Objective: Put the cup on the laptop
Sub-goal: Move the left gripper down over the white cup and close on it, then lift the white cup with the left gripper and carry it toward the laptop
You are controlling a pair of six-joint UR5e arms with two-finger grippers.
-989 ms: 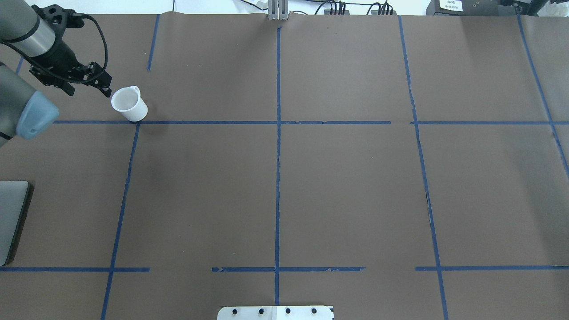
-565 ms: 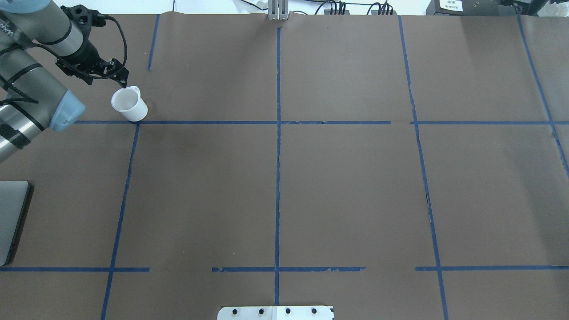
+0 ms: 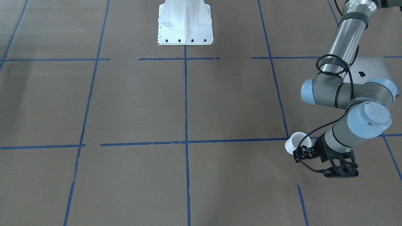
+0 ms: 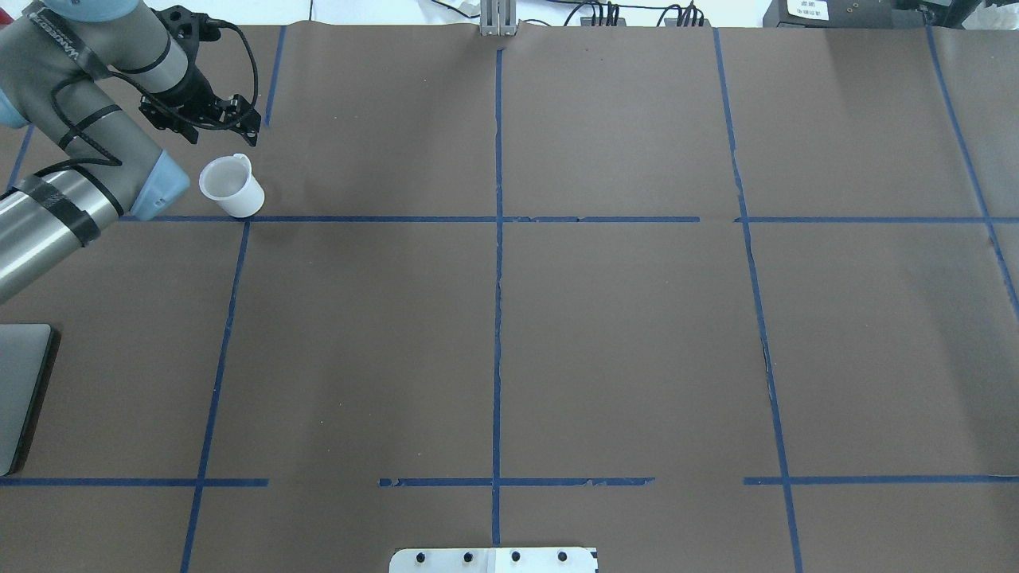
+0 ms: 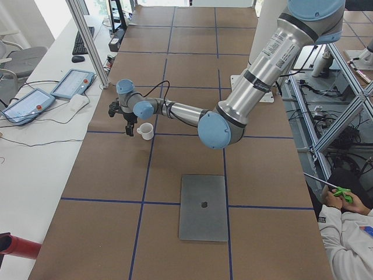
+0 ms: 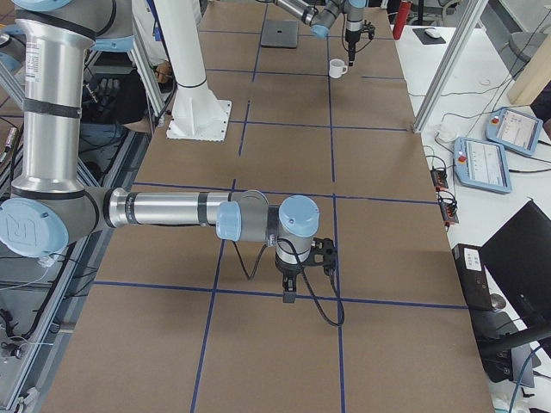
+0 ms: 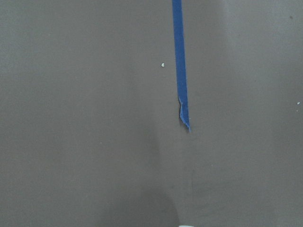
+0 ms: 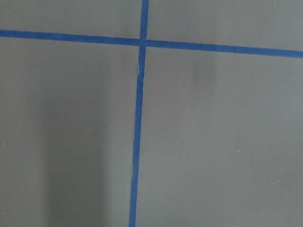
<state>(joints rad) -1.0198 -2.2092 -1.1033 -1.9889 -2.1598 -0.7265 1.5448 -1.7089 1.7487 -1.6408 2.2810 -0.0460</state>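
One upright cup (image 4: 231,188), beside left end effector (image 4: 224,132) (seemingly apart)

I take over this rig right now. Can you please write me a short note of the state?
Left tool: open, empty, beside the cup, not gripping it.
Right tool: over the table, far from both things; open or shut, cannot tell.
Cup: upright on the table.
Laptop: closed, flat, nothing on it.
Done: nothing yet.
Left: grasp cup, carry it, set it on the laptop.
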